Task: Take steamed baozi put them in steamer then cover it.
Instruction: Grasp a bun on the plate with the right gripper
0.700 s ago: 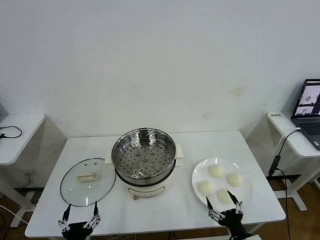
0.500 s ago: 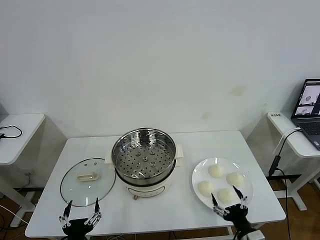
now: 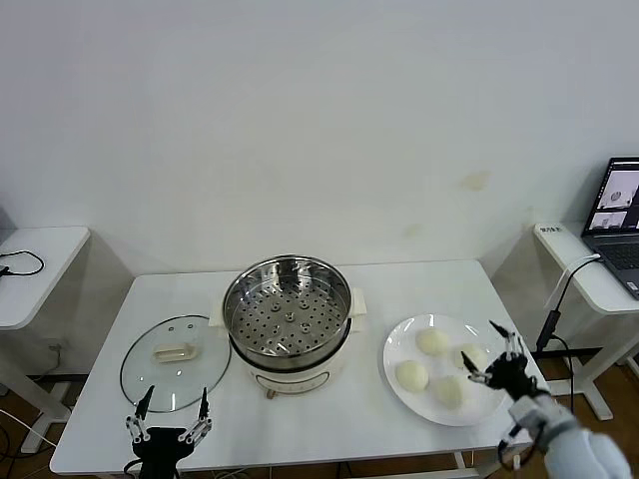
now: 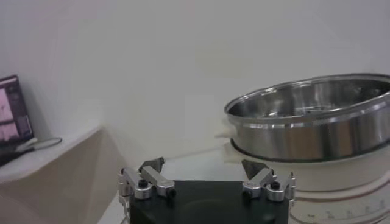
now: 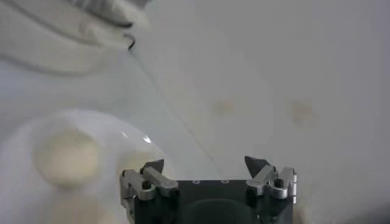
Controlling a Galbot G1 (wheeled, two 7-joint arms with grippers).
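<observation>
The steel perforated steamer (image 3: 288, 314) stands empty on its cream pot base (image 3: 290, 377) at the table's middle. It also shows in the left wrist view (image 4: 311, 119). The glass cover (image 3: 175, 374) lies flat on the table to the steamer's left. Four baozi lie on a white plate (image 3: 397, 351); one is at the back (image 3: 431, 341) and one at the left (image 3: 411, 375). My right gripper (image 3: 481, 344) is open and empty, over the plate's right side beside the rightmost bun. A bun (image 5: 67, 158) shows in its wrist view. My left gripper (image 3: 176, 394) is open and empty at the cover's near edge.
Small side tables stand left (image 3: 35, 259) and right (image 3: 589, 269) of the white table; the right one carries an open laptop (image 3: 619, 215) and a cable. The table's front edge (image 3: 300, 454) runs under the left gripper's base.
My right gripper has moved from the plate's front edge to the right and farther back, to the plate's right side. My left gripper has crept toward the cover.
</observation>
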